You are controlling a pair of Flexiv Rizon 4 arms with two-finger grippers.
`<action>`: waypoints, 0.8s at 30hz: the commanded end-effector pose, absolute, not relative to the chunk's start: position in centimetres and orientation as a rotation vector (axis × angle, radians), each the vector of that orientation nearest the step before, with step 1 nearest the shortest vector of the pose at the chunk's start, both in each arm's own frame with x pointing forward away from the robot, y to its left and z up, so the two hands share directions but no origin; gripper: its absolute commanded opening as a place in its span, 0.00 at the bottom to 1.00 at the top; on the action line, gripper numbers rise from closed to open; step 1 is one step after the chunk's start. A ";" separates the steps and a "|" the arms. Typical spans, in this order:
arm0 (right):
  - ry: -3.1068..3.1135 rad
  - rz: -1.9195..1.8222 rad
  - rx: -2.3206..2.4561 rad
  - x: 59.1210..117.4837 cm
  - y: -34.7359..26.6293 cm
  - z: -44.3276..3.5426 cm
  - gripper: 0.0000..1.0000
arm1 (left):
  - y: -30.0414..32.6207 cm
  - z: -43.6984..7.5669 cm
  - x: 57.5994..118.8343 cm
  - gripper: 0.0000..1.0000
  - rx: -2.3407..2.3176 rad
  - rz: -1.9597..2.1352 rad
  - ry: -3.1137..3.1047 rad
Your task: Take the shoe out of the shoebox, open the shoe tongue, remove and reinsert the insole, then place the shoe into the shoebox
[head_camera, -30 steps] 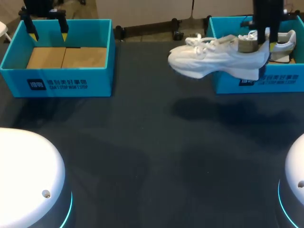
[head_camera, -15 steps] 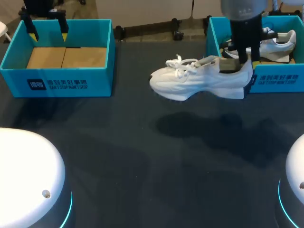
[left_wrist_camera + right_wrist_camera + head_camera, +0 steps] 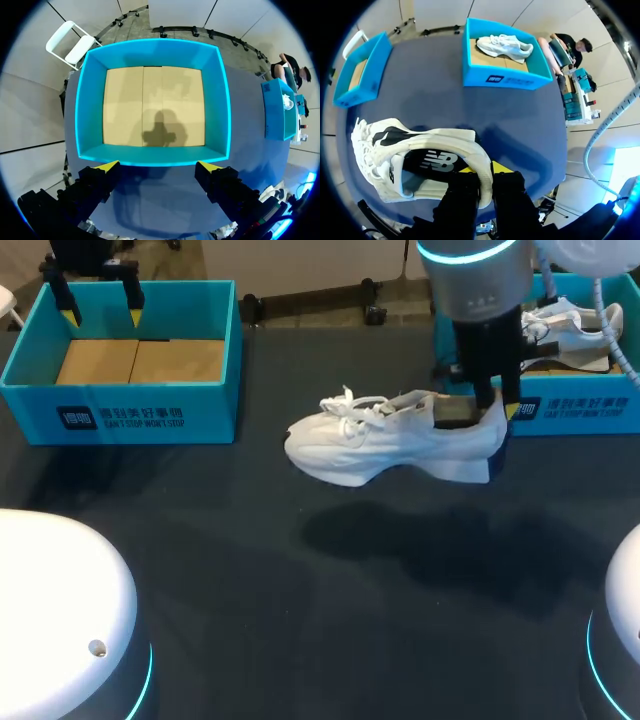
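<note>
Holding the white sneaker aloft.
Your right gripper pinches its heel; toe points left; left gripper spread.

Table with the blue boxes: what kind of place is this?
Probably a robot test lab, not a shop. The right pincer holds a white shoe over a dark table, and two blue shoeboxes stand at its back.

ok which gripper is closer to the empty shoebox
Left. The left gripper hangs above the far wall of the empty shoebox, fingers open. The right gripper is across the table, shut on the heel of the white shoe beside the other shoebox.
</note>
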State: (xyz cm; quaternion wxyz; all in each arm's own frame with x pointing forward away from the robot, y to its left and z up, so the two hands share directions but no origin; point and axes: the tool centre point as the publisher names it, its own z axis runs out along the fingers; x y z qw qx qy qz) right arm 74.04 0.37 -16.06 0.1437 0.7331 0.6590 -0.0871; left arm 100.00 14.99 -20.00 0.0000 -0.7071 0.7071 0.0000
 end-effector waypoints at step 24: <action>1.883 -0.239 2.143 73.2 1.3 -15.7 0.00 | 15.0 -20.0 100.0 1.00 -2.221 0.000 2.222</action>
